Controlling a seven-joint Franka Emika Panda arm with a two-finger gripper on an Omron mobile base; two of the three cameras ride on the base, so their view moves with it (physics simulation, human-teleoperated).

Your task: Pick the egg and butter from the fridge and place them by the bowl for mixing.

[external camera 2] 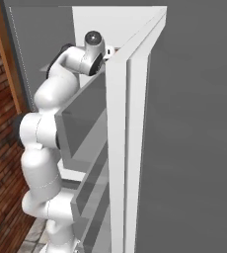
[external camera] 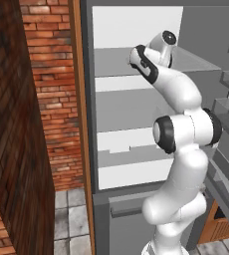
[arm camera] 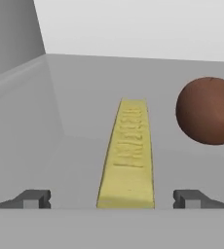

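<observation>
In the hand view the yellow butter (arm camera: pixel 128 155) lies lengthwise on a pale grey shelf of the fridge (external camera: pixel 136 64), its near end between my two dark fingertips (arm camera: pixel 36 199). My gripper (arm camera: pixel 112 200) is open, one tip on each side of the stick, not touching it. The reddish-brown egg (arm camera: pixel 209 111) rests on the same shelf, just right of the butter's far half. From the left base view my arm (external camera: pixel 178 129) reaches up into the upper shelf of the open fridge. The bowl is out of view.
The fridge's left inner wall (arm camera: pixel 11 44) rises close on the left of the hand view. The open fridge door (external camera 2: pixel 130 148) with its racks stands right of the arm. A brick wall (external camera: pixel 47 89) flanks the fridge on the left.
</observation>
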